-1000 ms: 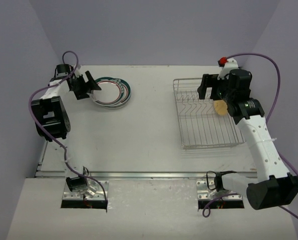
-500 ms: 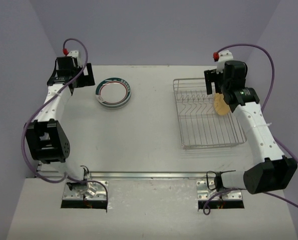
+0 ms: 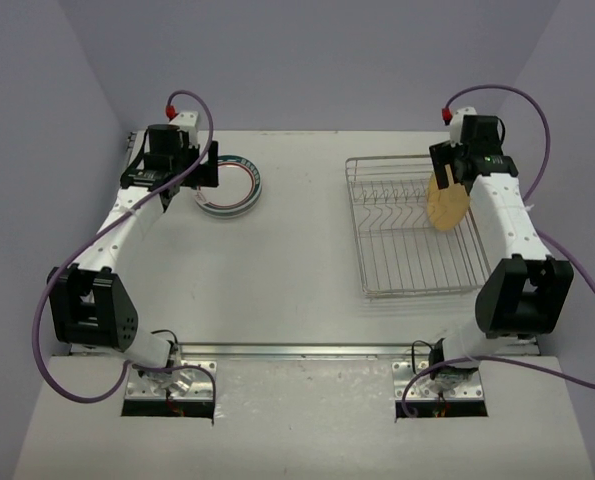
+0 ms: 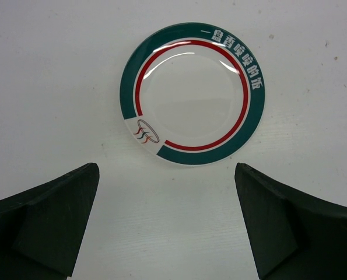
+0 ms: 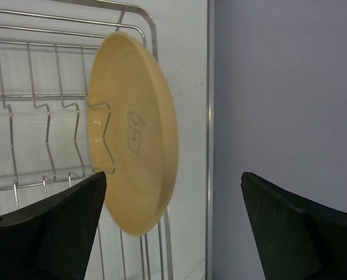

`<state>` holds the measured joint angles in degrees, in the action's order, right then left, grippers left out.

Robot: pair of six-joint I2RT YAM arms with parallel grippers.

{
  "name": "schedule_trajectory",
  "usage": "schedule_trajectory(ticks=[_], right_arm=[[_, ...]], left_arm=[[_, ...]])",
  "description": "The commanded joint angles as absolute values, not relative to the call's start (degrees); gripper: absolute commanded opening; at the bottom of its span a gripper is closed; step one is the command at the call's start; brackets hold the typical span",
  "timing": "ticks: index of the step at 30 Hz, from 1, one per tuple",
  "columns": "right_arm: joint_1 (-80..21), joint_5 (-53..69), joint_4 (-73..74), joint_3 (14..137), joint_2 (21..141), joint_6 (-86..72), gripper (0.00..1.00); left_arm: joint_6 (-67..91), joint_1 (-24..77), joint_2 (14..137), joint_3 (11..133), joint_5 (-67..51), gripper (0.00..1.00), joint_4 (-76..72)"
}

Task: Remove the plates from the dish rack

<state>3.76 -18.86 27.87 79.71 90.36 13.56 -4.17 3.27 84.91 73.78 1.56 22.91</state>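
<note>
A stack of white plates (image 3: pixel 233 186) with green and red rim rings lies flat on the table at the far left. The left wrist view shows the top plate (image 4: pixel 192 93) from above. My left gripper (image 3: pixel 199 172) hovers open and empty beside the stack, its tips (image 4: pixel 167 224) short of the plate's rim. The silver wire dish rack (image 3: pixel 412 262) stands at the right. A tan-yellow plate (image 3: pixel 447 203) stands on edge in it, near its far right side. My right gripper (image 3: pixel 455 165) is open above that plate (image 5: pixel 153 157), which is untouched.
The purple side wall (image 5: pixel 284 87) is close on the right of the rack (image 5: pixel 39 96). Purple cables loop from both arms. Bare white table (image 3: pixel 297 250) lies between the stack and the rack.
The left arm has risen beside the stack's left edge. The right arm has stretched toward the rack's far right corner. The tan plate stays in the rack.
</note>
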Motion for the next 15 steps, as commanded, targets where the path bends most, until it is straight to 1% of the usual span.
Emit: schedule_trajectory(ticks=[1, 6, 12, 15], right_arm=[[9.44, -9.51, 31.89, 86.70, 93.31, 11.27, 0.97], [11.60, 3.62, 34.89, 85.85, 95.55, 9.63, 0.87], [11.63, 7.53, 36.31, 86.84, 98.53, 7.32, 0.72], [11.60, 7.74, 37.09, 87.97, 100.37, 6.68, 0.67]], left_arm=[[-3.53, 2.99, 82.18, 72.90, 0.30, 1.00, 20.87], [-2.89, 2.99, 82.51, 72.03, -1.56, 1.00, 20.13], [-2.37, 2.99, 83.41, 72.63, -2.37, 1.00, 20.36], [-2.37, 2.99, 83.50, 72.60, -2.29, 1.00, 20.39]])
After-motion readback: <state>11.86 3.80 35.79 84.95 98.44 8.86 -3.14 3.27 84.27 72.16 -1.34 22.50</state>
